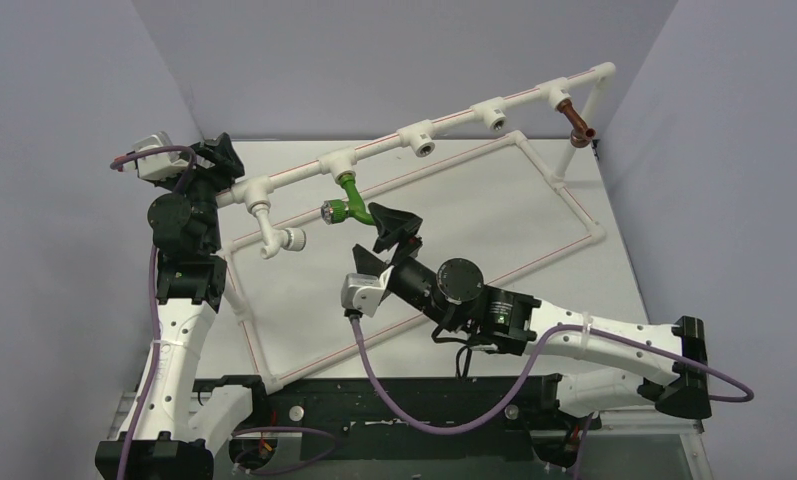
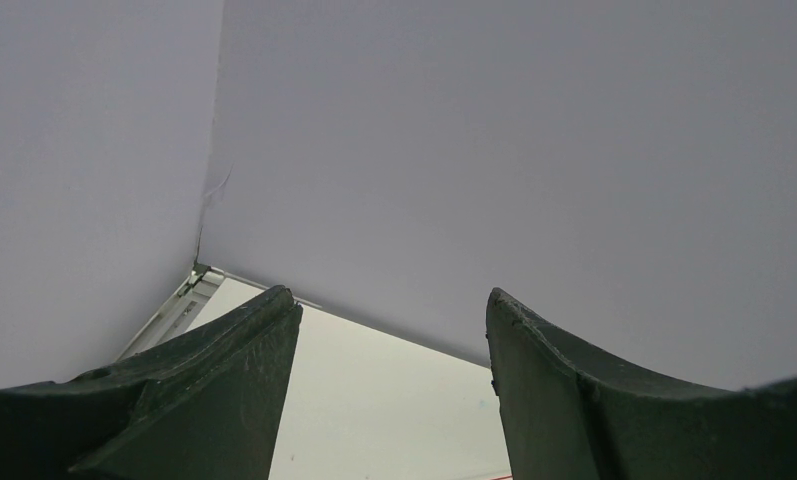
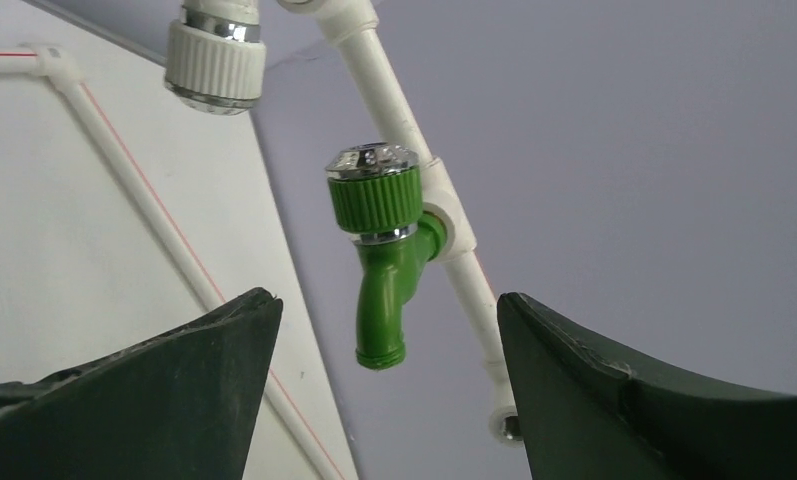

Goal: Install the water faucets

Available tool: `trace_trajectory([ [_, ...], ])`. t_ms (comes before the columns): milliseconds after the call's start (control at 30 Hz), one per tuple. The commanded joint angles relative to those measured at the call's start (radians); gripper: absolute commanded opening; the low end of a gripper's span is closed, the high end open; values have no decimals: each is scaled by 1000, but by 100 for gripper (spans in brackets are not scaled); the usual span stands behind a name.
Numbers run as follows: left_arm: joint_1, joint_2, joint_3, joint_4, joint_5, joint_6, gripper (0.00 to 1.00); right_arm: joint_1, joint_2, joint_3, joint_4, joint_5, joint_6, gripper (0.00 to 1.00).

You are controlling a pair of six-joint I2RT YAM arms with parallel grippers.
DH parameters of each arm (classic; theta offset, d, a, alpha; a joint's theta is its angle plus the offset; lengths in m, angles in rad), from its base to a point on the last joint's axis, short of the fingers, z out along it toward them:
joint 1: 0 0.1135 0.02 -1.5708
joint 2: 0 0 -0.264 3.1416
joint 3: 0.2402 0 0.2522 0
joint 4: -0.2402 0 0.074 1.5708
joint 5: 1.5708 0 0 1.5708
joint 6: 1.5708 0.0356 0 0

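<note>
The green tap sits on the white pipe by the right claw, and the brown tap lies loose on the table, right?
No. The top view shows the brown tap hanging from the white pipe at its far right end, not on the table. The green tap does sit on the pipe by the right claw.
</note>
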Motion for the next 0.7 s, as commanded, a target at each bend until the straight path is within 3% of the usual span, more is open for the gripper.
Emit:
trace_trajectory([
  [0,12,76,-100,-340,23,7,66,11,25,-17,250,115,-138,80],
  [300,10,73,-101,-339,23,7,66,7,120,17,325,152,-168,77],
  [667,11,73,-101,-339,25,7,66,-23,222,52,436,217,-171,63],
])
